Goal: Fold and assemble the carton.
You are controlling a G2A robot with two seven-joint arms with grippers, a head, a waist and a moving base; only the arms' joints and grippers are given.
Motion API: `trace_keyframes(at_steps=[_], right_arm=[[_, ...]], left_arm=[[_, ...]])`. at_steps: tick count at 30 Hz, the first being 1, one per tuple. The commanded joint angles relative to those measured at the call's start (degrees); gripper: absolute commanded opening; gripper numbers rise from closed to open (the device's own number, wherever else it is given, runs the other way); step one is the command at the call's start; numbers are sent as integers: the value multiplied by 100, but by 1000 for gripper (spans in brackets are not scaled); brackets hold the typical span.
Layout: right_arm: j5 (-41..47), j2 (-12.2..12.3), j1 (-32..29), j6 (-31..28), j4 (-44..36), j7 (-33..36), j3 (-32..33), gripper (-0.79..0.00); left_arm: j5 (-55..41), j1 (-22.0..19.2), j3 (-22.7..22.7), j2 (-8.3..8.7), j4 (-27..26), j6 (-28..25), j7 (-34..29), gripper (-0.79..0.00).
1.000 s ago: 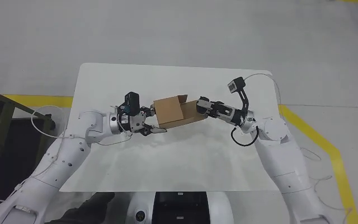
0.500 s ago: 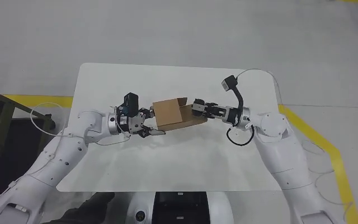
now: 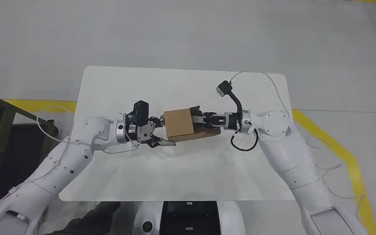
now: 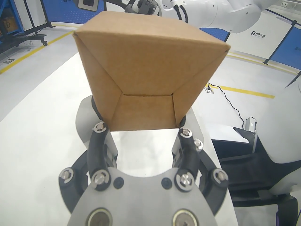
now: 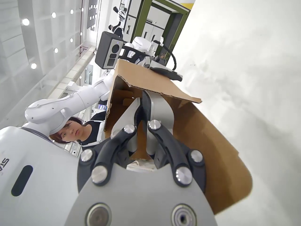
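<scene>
The brown carton (image 3: 178, 122) is held between both arms over the middle of the white table (image 3: 117, 88). My left gripper (image 3: 163, 131) clamps its closed, folded end, with one finger on each side of that end (image 4: 150, 59). From the other side, my right gripper (image 3: 198, 120) reaches into the open end. In the right wrist view its fingers (image 5: 142, 104) are shut on nothing inside the carton (image 5: 188, 128). One long flap of the open end lies spread toward the table.
Both arms cross the table's middle from left and right. A cable (image 3: 244, 144) loops from the right wrist. A yellow floor line (image 3: 329, 138) runs past the table's right edge, and a dark green frame (image 3: 9, 126) stands off the left edge.
My right gripper has moved left, deeper into the carton's open end, and its wrist has turned. The carton's open end still reaches out as far. The left arm has hardly moved.
</scene>
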Motion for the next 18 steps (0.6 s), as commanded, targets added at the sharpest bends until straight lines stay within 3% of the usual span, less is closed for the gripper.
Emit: trace_keyframes(at_steps=[1,18], right_arm=[[72,-13,45,-61,59,34,-55,-785],[290,-104,240,-222,261,157,-507,-785]], left_arm=[[22,-41,79,15,-1,0,39,-403],[1,-322,491,74,87,0,258,-443]])
